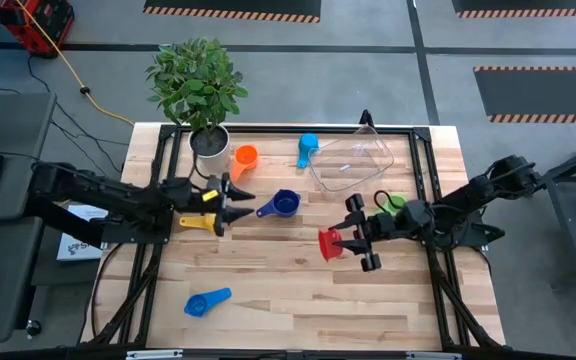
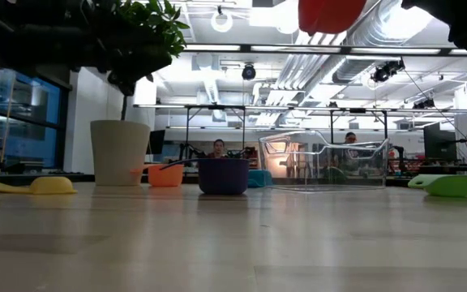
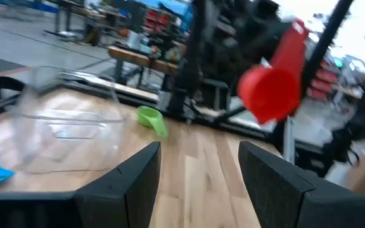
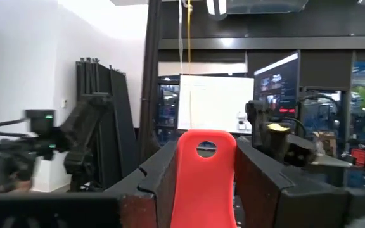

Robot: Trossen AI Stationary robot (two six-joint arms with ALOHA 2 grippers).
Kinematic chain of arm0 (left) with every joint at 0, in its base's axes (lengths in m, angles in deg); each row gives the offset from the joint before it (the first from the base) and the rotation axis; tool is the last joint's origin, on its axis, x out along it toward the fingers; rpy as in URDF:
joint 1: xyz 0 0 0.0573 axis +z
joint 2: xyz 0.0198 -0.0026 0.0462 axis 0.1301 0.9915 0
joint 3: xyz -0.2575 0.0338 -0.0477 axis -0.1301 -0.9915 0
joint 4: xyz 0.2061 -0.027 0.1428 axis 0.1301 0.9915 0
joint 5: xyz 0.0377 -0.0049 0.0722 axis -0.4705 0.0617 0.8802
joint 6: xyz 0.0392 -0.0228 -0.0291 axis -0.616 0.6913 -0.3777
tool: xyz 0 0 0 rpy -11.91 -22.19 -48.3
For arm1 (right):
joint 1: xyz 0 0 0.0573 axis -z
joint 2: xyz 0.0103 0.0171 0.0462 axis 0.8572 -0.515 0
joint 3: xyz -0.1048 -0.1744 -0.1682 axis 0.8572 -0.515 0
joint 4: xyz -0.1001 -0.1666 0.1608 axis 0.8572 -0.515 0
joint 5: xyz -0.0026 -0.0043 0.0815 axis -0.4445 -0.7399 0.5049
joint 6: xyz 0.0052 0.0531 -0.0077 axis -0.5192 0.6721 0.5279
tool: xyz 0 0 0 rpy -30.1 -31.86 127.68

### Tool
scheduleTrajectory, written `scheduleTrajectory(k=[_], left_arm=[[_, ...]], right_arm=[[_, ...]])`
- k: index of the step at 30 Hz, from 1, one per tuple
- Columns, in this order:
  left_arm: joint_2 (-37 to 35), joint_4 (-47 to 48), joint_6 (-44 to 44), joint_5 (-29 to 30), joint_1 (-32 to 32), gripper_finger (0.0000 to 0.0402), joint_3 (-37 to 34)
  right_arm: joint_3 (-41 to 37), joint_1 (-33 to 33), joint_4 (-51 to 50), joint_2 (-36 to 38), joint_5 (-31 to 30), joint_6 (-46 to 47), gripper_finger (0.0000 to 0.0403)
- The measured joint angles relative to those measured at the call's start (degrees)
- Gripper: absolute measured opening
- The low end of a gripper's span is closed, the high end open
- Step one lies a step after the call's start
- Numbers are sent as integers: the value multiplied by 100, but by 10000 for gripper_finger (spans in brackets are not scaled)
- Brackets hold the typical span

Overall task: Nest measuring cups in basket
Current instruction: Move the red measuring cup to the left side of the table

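Red cup point(image 1: 329, 243), light stiff plastic, hangs clamped by its flat handle in the right gripper point(image 1: 353, 240), short of the basket point(image 1: 352, 160). Left gripper point(image 1: 236, 200) moves toward the cup, fingers apart.

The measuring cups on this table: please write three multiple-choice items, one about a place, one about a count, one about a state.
1. Where is the green cup?
A. inside the basket
B. on the table beside the basket
C. under the plant

2. How many measuring cups show in the high view?
A. five
B. seven
C. nine

3. What does the right gripper do?
A. holds the red cup off the table
B. hangs open and empty
C. grips the basket

Answers: 1 B, it lies on bare wood. 2 B, orange, yellow, red, green, three blue. 3 A, its fingers clamp the red handle.
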Motion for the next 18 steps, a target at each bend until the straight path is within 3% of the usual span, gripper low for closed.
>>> scheduleTrajectory(k=[8,18], left_arm=[[1764,-35,-805,419,-860,202,1308],[3712,-23,-900,494,-1040,202,2971]], right_arm=[[0,190,-89,-7,81,184,126],[390,183,-134,-667,103,242,126]])
